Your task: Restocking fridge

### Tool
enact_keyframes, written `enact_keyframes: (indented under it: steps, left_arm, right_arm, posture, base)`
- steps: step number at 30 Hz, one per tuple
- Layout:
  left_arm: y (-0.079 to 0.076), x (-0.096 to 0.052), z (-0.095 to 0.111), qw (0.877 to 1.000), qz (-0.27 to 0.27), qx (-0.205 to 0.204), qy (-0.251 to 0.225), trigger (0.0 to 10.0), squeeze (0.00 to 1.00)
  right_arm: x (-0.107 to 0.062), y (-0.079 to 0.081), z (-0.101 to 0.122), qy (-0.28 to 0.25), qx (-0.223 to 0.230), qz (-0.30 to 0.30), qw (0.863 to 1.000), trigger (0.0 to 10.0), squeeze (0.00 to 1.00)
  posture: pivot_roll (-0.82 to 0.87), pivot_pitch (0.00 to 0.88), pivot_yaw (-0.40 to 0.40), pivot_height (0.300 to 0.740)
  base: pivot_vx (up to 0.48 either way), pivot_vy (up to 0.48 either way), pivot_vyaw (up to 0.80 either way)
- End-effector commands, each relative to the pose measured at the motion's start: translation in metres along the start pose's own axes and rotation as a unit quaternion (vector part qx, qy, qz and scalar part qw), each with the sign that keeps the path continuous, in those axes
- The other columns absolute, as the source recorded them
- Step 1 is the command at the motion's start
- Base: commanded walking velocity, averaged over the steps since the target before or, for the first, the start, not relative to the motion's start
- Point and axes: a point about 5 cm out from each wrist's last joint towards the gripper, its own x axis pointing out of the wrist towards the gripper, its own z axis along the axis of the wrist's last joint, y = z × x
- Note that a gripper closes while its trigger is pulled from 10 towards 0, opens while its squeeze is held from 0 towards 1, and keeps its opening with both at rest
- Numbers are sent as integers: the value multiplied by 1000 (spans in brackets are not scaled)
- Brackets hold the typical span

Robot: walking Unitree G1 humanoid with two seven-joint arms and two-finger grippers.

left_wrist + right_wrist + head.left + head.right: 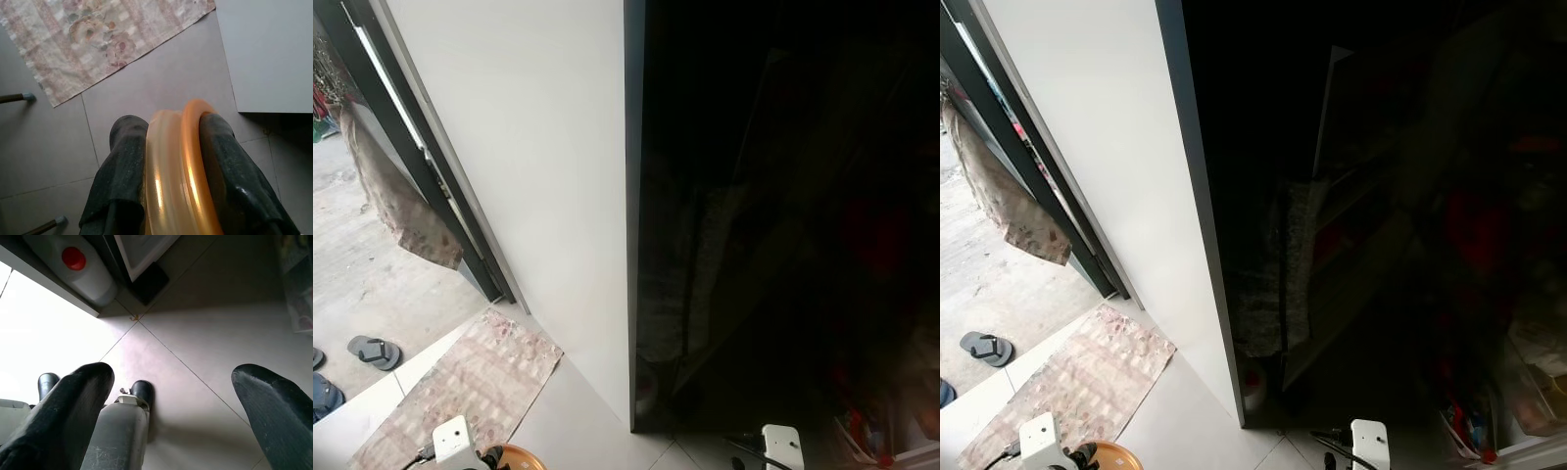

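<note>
An orange-rimmed bowl (181, 171) is being clamped edge-on by the left gripper (171, 181), low near the floor mat's corner. The dark fridge (783, 215) is being faced ahead & to the right, so the bowl is being carried on the far side. The right gripper (171, 411) is being held apart, w/ nothing in it, nearer the fridge base.

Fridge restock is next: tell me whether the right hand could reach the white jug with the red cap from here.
Probably yes. The right hand is open and empty, and bare floor tiles lie between it and the jug, which sits tucked under a dark edge, so that overhang may crowd the approach.
</note>
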Motion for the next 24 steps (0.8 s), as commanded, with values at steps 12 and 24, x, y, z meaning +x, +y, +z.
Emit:
enact_keyframes:
  steps: [12,24]
  left_arm:
    - [6,-3,-16,999,13,12,36,10000,0]
    - [6,-3,-19,999,11,15,41,10000,0]
  right_arm:
    - [-3,-10,-11,13,26,-7,1000,10000,0]
    - [-4,-8,-13,13,26,-13,1000,10000,0]
  posture:
    - [8,71,23,740]
    - [3,50,26,740]
  base:
    - [0,-88,0]
    - [0,-306,314]
